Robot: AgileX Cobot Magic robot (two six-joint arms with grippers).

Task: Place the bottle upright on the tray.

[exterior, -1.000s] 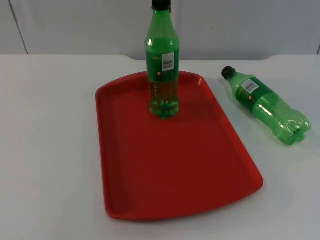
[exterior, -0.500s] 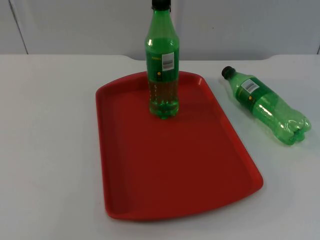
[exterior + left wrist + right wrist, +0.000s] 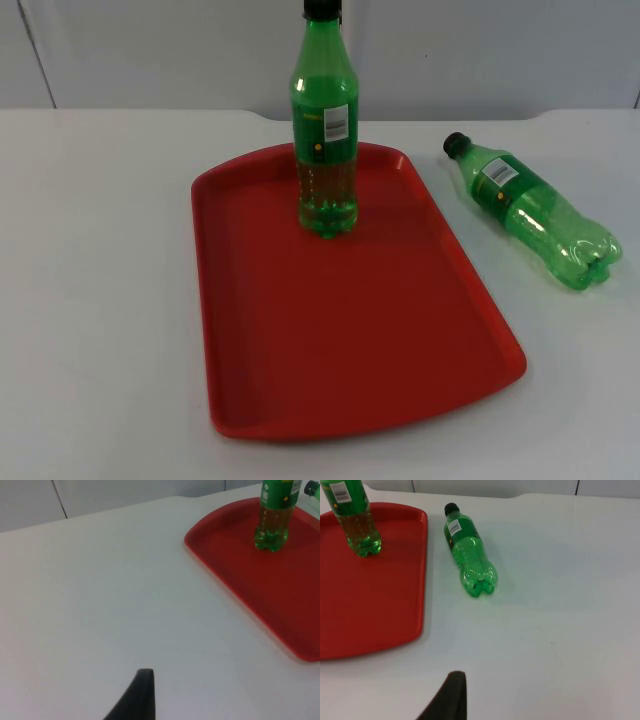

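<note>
**One bottle upright on tray, one lying beside it**

A green bottle [image 3: 324, 150] stands upright at the far end of the red tray [image 3: 350, 350]. A second green bottle [image 3: 530, 210] lies on its side on the white surface [image 3: 100, 300], just beside the tray's right rim, cap toward the wall. One black fingertip of the left hand [image 3: 137, 697] and one of the right hand [image 3: 449, 697] hang over bare surface; whether either is spread cannot be told.

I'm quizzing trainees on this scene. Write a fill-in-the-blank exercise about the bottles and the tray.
1. The upright bottle stands on the red ____.
2. The second bottle lies on its ____ on the white table, beside the tray.
3. Both bottles are ____ in colour, with black caps.
4. The number of bottles on the tray is ____.

Missing words: tray; side; green; one
</note>
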